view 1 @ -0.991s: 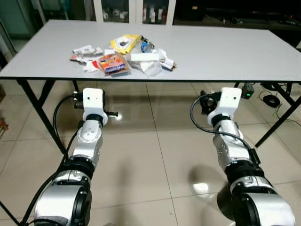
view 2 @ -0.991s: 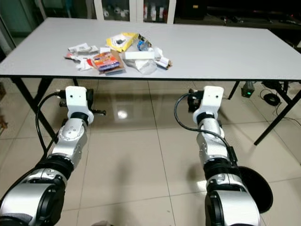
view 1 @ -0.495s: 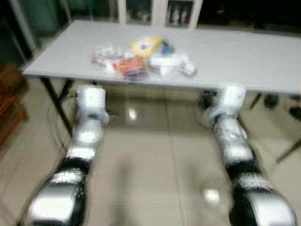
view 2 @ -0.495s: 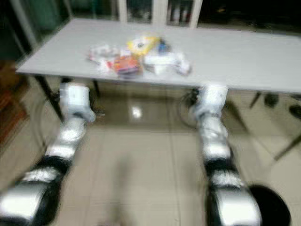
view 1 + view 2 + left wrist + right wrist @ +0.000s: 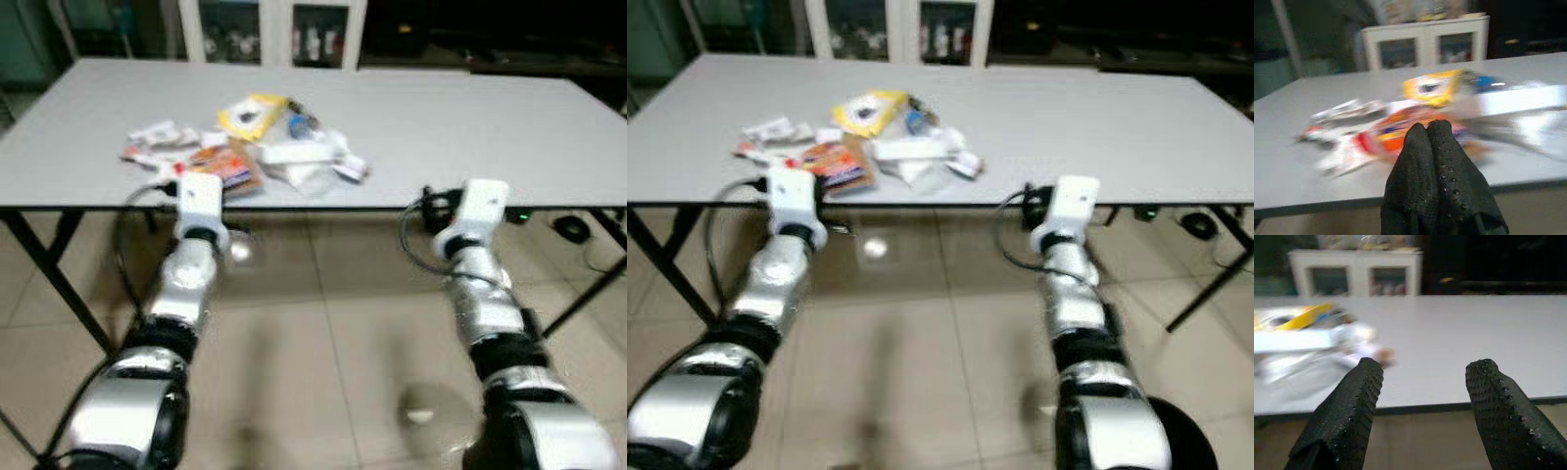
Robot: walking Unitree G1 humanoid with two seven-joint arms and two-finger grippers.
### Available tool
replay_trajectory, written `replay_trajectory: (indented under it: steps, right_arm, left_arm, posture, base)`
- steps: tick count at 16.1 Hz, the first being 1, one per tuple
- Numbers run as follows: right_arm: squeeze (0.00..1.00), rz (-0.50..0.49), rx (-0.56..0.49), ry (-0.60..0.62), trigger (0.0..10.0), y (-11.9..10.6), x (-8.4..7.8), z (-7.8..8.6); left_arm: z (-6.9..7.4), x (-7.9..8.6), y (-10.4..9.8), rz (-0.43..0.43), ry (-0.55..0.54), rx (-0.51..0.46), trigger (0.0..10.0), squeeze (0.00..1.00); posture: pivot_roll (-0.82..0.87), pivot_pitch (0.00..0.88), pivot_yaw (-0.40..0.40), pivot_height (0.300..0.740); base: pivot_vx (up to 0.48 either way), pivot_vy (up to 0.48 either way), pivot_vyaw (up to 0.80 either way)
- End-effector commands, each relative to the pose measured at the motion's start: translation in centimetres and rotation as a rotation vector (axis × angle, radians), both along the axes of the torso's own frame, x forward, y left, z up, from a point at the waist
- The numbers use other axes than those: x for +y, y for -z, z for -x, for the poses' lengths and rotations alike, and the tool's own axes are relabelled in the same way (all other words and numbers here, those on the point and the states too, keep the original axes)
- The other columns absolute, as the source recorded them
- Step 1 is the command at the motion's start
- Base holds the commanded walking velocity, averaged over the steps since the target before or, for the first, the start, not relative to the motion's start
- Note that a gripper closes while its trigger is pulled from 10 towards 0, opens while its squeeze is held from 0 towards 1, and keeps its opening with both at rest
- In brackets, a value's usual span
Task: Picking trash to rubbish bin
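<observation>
Trash pile (image 5: pixel 245 147) sits on the grey counter (image 5: pixel 470 117), left of centre, near the front edge: yellow pack (image 5: pixel 253 111), orange wrapper (image 5: pixel 227 164), white box (image 5: pixel 299 153), white scraps (image 5: pixel 157 132) at the far left of the heap. Bin (image 5: pixel 1187 446) looks like the dark round shape on the floor by the robot's right side, low in the right eye view; only part shows, so not sure.

Left pincer (image 5: pixel 1429 128) has its fingers pressed together, empty, held well above counter-edge height & aimed at the orange wrapper, just short of the edge. Right pincer (image 5: pixel 1422 369) has fingers spread wide, empty, also short of the edge, facing bare counter w/ the white box off to one side.

Step in hand, as I judge it: closing in for the first pick. Views are a bit blurred, so let the body settle before reaching.

To do it well:
- Left fingers must spread before reaching; shut they'd only shove the pile.
- Keep the wrist above the counter edge, come down on the item from over it, not from the front.
- Take an outer piece first (orange wrapper is nearest the edge) so the rest isn't dragged off.
- Flat wrappers are thin: pinch a raised corner or fold.
- Right arm is already spread; white box suits it, being stiffer.
</observation>
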State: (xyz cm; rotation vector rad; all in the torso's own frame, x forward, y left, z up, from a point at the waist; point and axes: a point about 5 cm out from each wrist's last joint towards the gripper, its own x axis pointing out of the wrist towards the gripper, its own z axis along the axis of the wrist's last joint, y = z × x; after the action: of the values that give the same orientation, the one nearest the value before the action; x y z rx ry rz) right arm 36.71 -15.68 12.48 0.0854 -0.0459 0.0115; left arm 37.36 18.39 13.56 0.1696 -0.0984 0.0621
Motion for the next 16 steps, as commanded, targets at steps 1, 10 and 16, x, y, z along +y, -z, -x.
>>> replay_trajectory:
  steps: [1, 10, 16]
  right_arm:
    - [0.0, 0.011, -0.015, 0.023, 10.0, -0.6, -1.0, -0.2]
    - [1.0, -0.059, -0.168, -0.003, 10.0, -3.9, -0.9, -0.7]
    - [1.0, -0.014, -0.334, -0.051, 10.0, -7.0, 0.5, -0.4]
  left_arm:
    - [-0.1, -0.7, -0.1, -0.005, 0.015, -0.003, 10.0, 0.0]
    - [-0.3, -1.6, -1.9, -0.045, 0.035, -0.11, 10.0, 1.0]
    - [-0.1, -4.1, -5.7, -0.141, 0.089, -0.334, 10.0, 1.0]
  posture:
    - [0.03, 0.0, -0.042, 0.74]
    - [0.03, 0.0, -0.047, 0.74]
    - [0.03, 0.0, -0.048, 0.74]
  base:
    - [0.48, 0.0, 0.0]
    - [0.138, 0.0, 0.0]
    - [0.0, 0.0, 0.0]
